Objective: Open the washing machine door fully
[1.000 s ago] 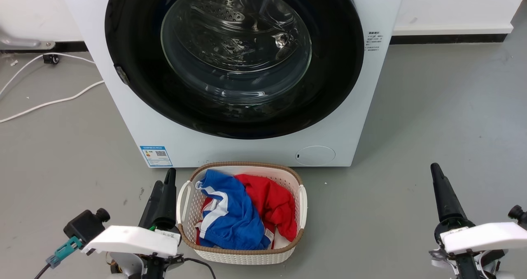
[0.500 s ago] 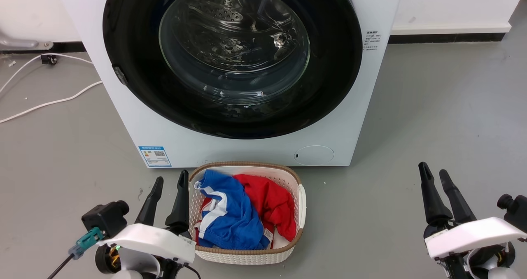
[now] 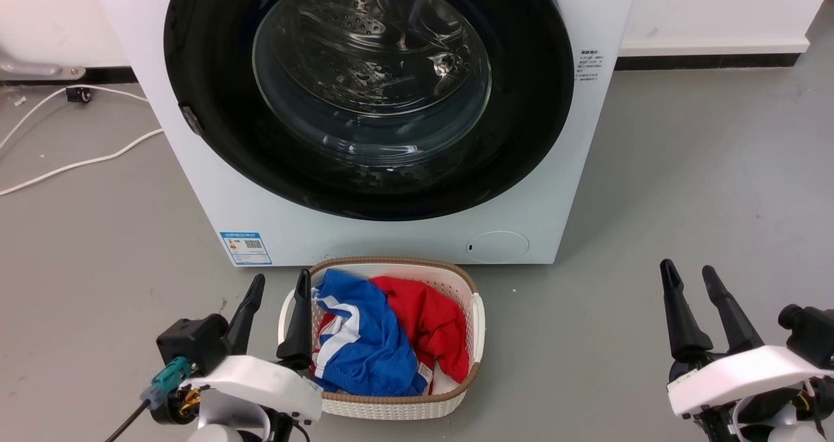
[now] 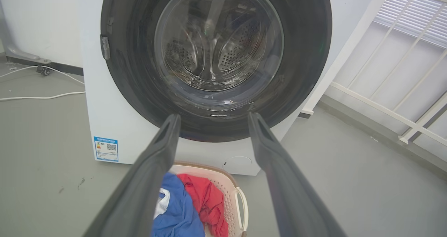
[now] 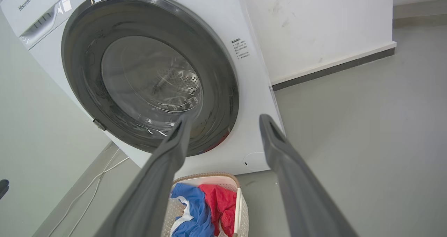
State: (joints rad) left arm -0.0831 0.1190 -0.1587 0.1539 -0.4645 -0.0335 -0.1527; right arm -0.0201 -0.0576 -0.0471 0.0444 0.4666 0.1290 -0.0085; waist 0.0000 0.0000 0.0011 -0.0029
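Both left gripper (image 3: 281, 278) and right gripper (image 3: 685, 267) show jaws apart, basket (image 3: 397, 408) before shut washing machine door (image 3: 528, 103).

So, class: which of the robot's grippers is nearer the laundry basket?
Left. The left gripper sits at the laundry basket's left rim, one finger overlapping it in the head view. The right gripper is well off to the basket's right, apart from it.

The washing machine door (image 3: 369, 96) is looked down on from the head, faced from low by both wrists, maybe closer; the basket (image 3: 384, 406) is shared.
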